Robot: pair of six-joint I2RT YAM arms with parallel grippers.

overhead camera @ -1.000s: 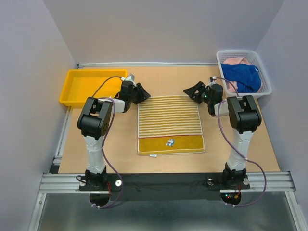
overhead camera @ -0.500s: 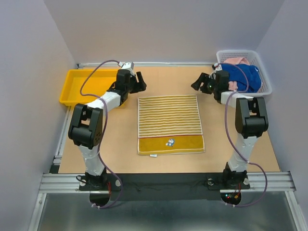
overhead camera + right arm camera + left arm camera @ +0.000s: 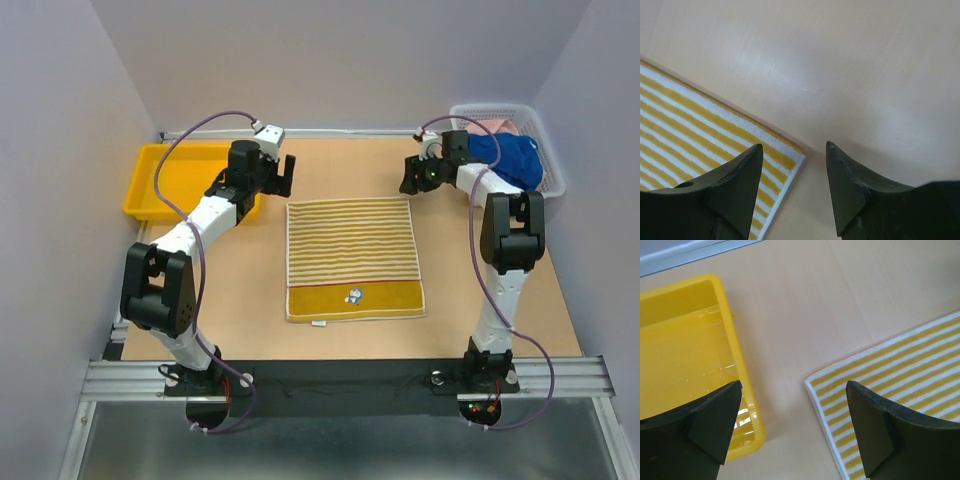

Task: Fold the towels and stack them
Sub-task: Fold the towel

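Observation:
The yellow-and-cream striped towel (image 3: 352,256) lies flat and spread out mid-table, with a solid yellow band and a small picture at its near edge. My left gripper (image 3: 283,178) is open and empty above the table just beyond the towel's far left corner (image 3: 812,381). My right gripper (image 3: 411,177) is open and empty just beyond the towel's far right corner (image 3: 792,156). The royal blue towel (image 3: 508,160) and the pale pink towel (image 3: 492,127) lie bunched in the white basket (image 3: 553,188) at the far right.
A yellow tray (image 3: 142,200) stands at the far left, close to my left gripper; its corner shows in the left wrist view (image 3: 745,405). Purple walls close in the table on three sides. A black strip runs along the near edge.
Both arms have stretched out toward the far side; both grippers moved from near the towel's far corners to just beyond them. The towel has not moved.

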